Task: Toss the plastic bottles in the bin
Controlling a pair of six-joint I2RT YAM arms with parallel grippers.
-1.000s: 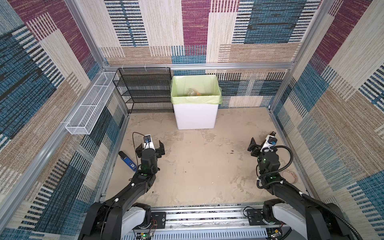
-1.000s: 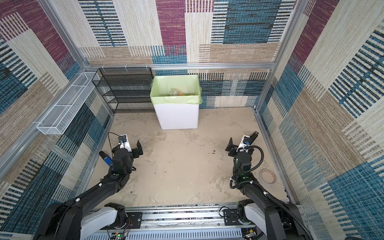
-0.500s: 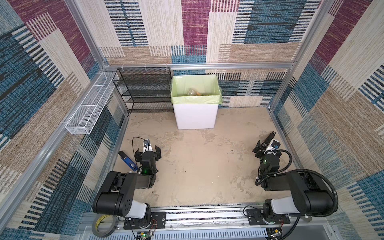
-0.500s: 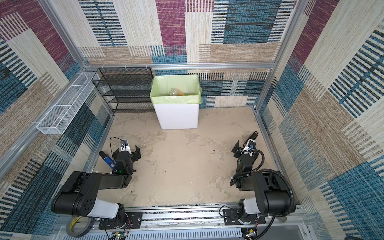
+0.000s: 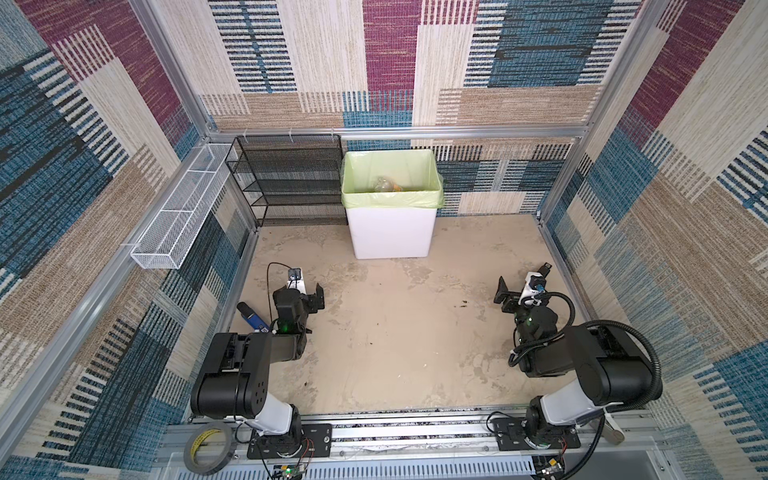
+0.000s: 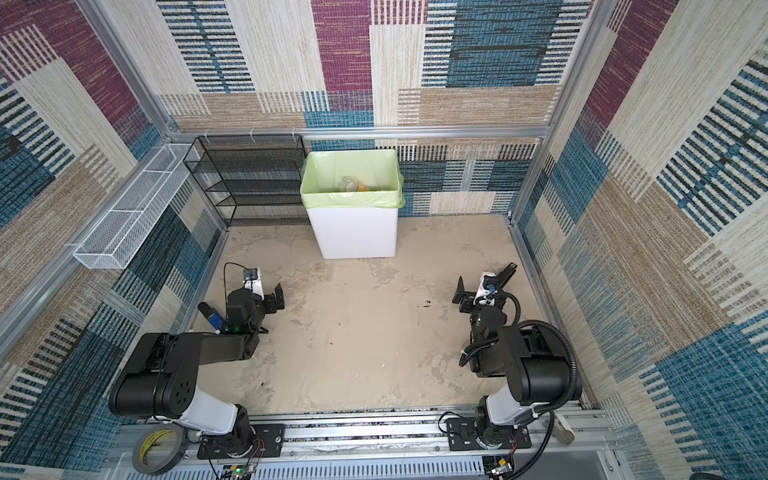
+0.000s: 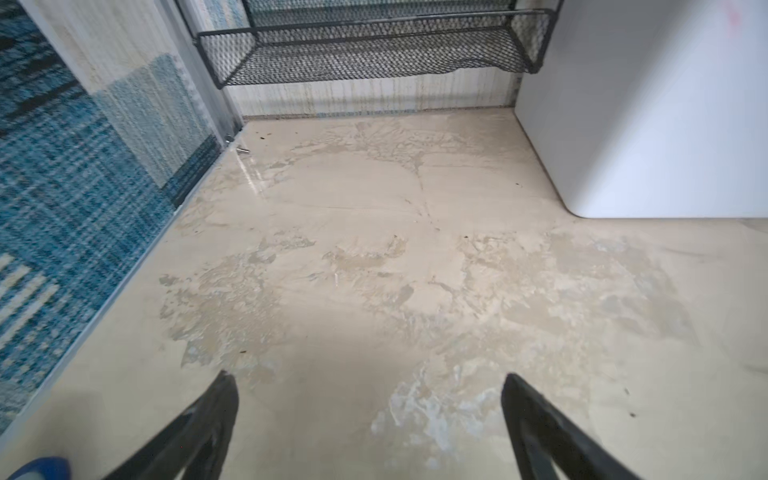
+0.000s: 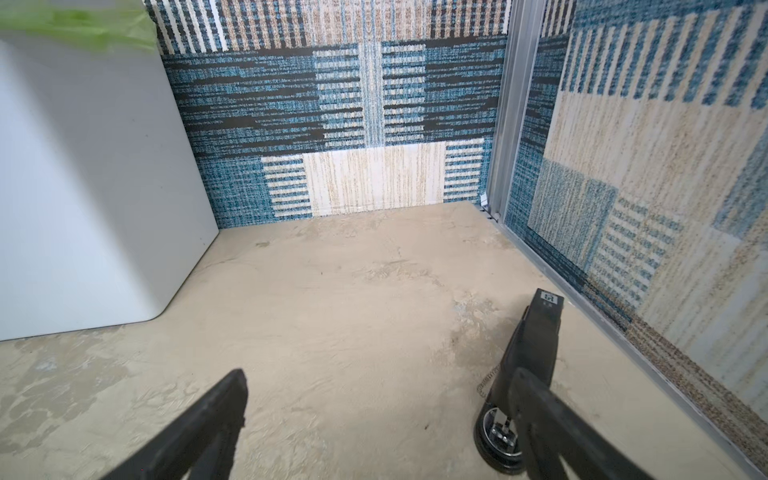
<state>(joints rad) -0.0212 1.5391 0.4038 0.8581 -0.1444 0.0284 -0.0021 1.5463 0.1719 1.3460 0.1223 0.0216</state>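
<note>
The bin (image 5: 390,237) (image 6: 353,237), white with a light green bag, stands at the back wall. The only plastic bottles (image 5: 384,185) (image 6: 351,185) in view lie inside it, clear with a bit of orange. My left gripper (image 5: 305,291) (image 6: 266,291) (image 7: 368,378) rests low over the bare floor at the left, open and empty. At the right my right gripper (image 5: 517,286) (image 6: 473,286) (image 8: 379,372) is also open and empty. The bin's wall (image 7: 665,104) (image 8: 83,187) shows in both wrist views, well ahead of the fingers.
A black stick-like gadget (image 8: 536,332) (image 5: 544,268) stands right beside my right gripper's outer finger. A blue-and-black device (image 5: 251,318) (image 7: 41,467) lies by the left wall. A black mesh rack (image 5: 291,178) and a white wire basket (image 5: 178,212) sit back left.
Both arms have folded back over their bases while the grippers stayed almost in place. The right jaws have opened slightly wider.
</note>
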